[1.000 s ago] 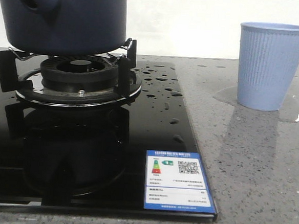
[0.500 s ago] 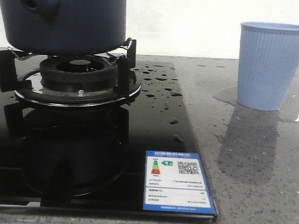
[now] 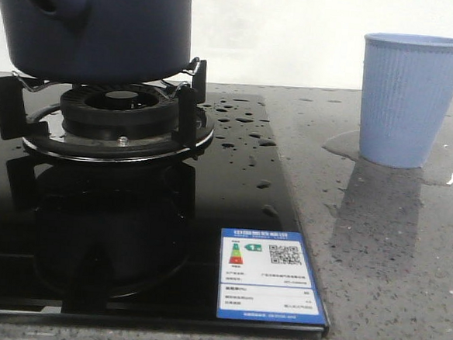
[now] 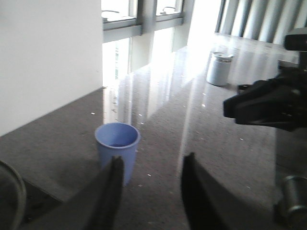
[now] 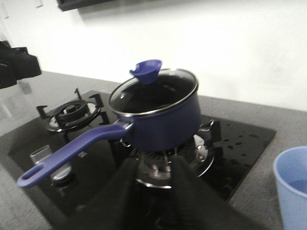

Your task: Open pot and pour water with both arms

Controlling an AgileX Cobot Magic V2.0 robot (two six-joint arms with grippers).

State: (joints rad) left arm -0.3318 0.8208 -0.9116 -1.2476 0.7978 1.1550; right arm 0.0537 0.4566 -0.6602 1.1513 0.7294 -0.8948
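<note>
Two grippers were in play, neither touching anything. Left gripper (image 4: 149, 191): fingers (image 4: 111, 194) spread apart, nothing between them. Beyond its fingertips and slightly off toward one finger stood the light blue cup (image 4: 117, 149), upright, apart from the pads. The other arm (image 4: 268, 105) showed as a dark blurred mass off to the side, well clear of the fingers.

Right gripper (image 5: 151, 196): fingers (image 5: 120, 199) also parted and empty. Directly ahead of the fingertips sat the pot (image 5: 160, 117) on the burner grate (image 5: 204, 139), its glass lid (image 5: 152, 92) seated in place, blue knob (image 5: 146, 69) on top. The long blue handle (image 5: 72, 155) ran out from the pot wall toward the finger side, passing just off one fingertip without contact.

Front view: pot (image 3: 97, 25) resting on the grate (image 3: 109, 119); droplets of water (image 3: 241, 128) scattered on the black cooktop (image 3: 232, 194) beside the burner, and a thin puddle (image 3: 437, 165) around the cup's (image 3: 412, 101) base on the grey counter (image 3: 383, 266).

Judgement: lid on, so the opening step looked not yet done; both arms appeared to be in approach. Next move likely called for one gripper to come over the knob and close on it, lifting straight up, while the other lined its gap with the handle for a firm grasp ahead of tilting toward the cup. Wet surfaces suggested a slip risk at the cup.
</note>
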